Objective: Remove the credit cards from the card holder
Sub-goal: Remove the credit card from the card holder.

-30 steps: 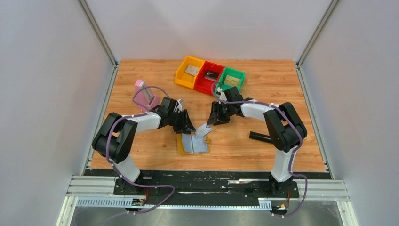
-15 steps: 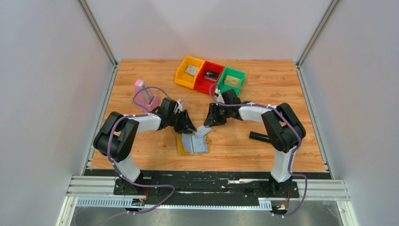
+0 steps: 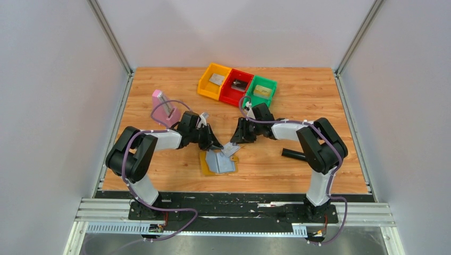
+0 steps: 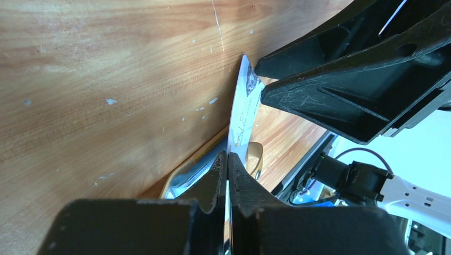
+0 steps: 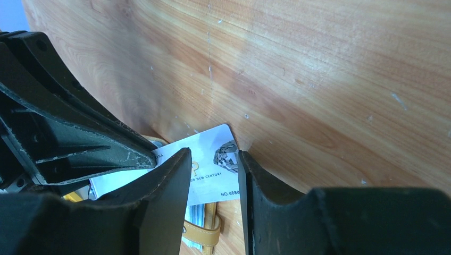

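Near the front middle of the brown wooden table (image 3: 298, 111), the flat bifold card holder (image 3: 219, 163), mustard-tan outside and light blue inside, lies open with the blue side up. Just over its far right corner, one thin white credit card (image 3: 230, 149) is lifted and tilted.

The left gripper (image 4: 227, 159) has its two black fingers pressed together on the near edge of this card. In the left wrist view the card is seen from its thin edge, going up from between the fingers. The right gripper (image 5: 214, 155) comes from the opposite side. Its fingers stand apart, one on each side of the card's corner that carries a small printed picture. I cannot tell if they touch the card. A small tan tab (image 5: 205, 234) of the holder shows under the card in the right wrist view.

At the far side of the table three plastic bins stand in a row, touching each other:
- a yellow bin (image 3: 202, 85) with a grey card (image 3: 216, 79) inside
- a red bin (image 3: 230, 98) with a dark card (image 3: 237, 84)
- a green bin (image 3: 266, 79) with a golden card (image 3: 260, 90)

A pink block (image 3: 158, 98) stands near the left arm (image 3: 159, 139). A black rod (image 3: 294, 154) lies beside the right arm (image 3: 290, 129).
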You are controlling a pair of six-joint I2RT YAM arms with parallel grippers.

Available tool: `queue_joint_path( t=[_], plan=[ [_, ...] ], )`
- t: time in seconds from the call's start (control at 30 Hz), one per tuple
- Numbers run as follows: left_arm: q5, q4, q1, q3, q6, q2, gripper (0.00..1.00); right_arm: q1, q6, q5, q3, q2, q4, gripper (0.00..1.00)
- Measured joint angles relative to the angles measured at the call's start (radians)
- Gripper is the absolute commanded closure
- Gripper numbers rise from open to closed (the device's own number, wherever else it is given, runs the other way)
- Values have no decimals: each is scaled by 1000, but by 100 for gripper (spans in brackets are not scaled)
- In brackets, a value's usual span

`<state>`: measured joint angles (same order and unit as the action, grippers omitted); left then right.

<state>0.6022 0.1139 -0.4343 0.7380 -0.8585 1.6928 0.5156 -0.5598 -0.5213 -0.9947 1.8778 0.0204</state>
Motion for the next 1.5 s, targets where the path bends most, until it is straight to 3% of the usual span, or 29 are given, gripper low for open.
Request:
queue_joint_path(
  t=[0.33,0.57,0.73,1.0,1.13,1.3,1.37,1.4,1.43,1.5],
  plan=[
    [33,-42,16,27,17,-7,100,-42,61,-19,24,-76,85,50],
    [118,-183,41,93,114,-82,100,-96,216,-172,4,-261,183,39],
    [220,-240,42,111,170,-158,100,-95,301,-289,-14,-305,221,33],
    [338,-297,32,111,203,-257,100,-95,353,-380,-26,-287,285,33],
    [367,-310,21,117,206,-267,100,-84,357,-419,-35,-274,296,45],
    [388,-323,10,127,217,-266,100,-70,345,-448,-35,-274,288,91],
    [391,-346,10,142,227,-263,89,-67,328,-447,-33,-274,270,100],
    [384,-369,12,155,238,-261,83,-67,308,-452,-30,-275,258,100],
    [371,-387,14,171,246,-256,71,-72,289,-455,-24,-280,239,100],
    [355,-411,26,200,264,-246,60,-77,247,-448,-8,-302,205,100]
  ],
)
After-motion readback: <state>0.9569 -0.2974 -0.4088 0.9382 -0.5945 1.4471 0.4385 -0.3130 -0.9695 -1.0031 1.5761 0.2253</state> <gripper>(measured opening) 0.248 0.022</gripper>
